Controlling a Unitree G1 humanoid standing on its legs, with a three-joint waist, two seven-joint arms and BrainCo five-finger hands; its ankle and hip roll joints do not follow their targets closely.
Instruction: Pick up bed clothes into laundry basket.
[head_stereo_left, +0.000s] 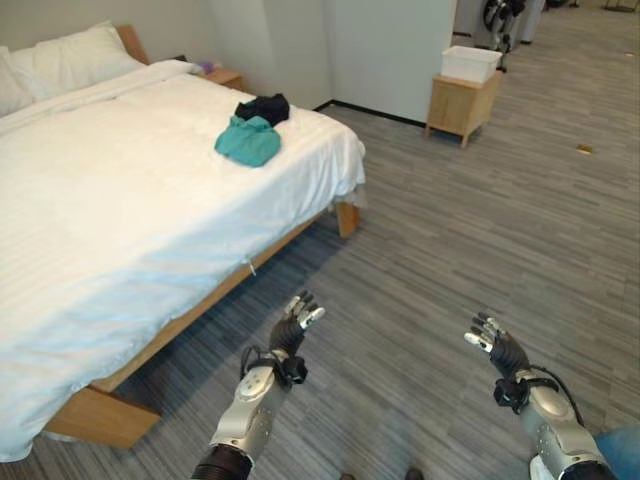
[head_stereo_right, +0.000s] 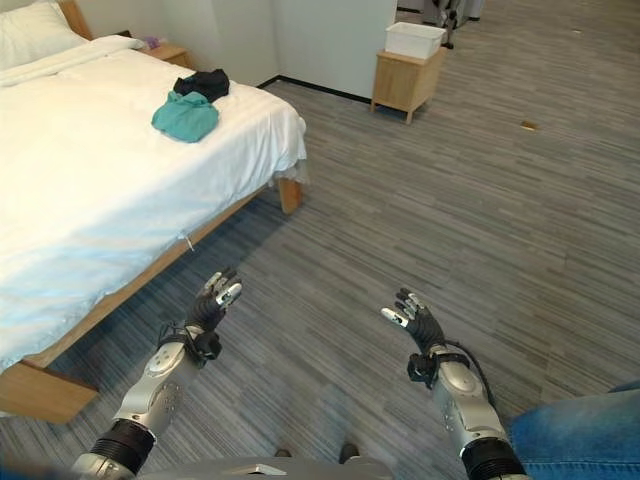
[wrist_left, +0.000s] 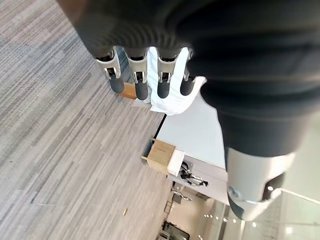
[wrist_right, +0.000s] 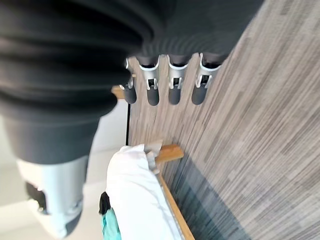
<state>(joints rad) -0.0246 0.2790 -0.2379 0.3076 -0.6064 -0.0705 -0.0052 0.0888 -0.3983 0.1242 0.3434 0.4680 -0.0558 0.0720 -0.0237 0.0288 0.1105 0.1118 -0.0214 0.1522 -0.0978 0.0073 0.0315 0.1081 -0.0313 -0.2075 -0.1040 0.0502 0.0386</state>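
A: Your L hand (head_stereo_left: 291, 335) and R hand (head_stereo_left: 497, 346) hover over floor (head_stereo_left: 470, 230), fingers loose, holding nothing.
B: Clothes?
A: Teal top (head_stereo_left: 248, 141) + dark garment (head_stereo_left: 264, 107) on bed (head_stereo_left: 120, 200), touching. White basket (head_stereo_left: 471, 63) on stand (head_stereo_left: 462, 105), well apart.

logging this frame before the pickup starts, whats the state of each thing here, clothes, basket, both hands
teal garment: bunched up on the bed, near its far edge, untouched
black garment: crumpled just behind the teal one, touching it
white laundry basket: upright on a small wooden cabinet across the room; contents cannot be told
left hand: open, over the floor, holding nothing
right hand: open, over the floor, holding nothing
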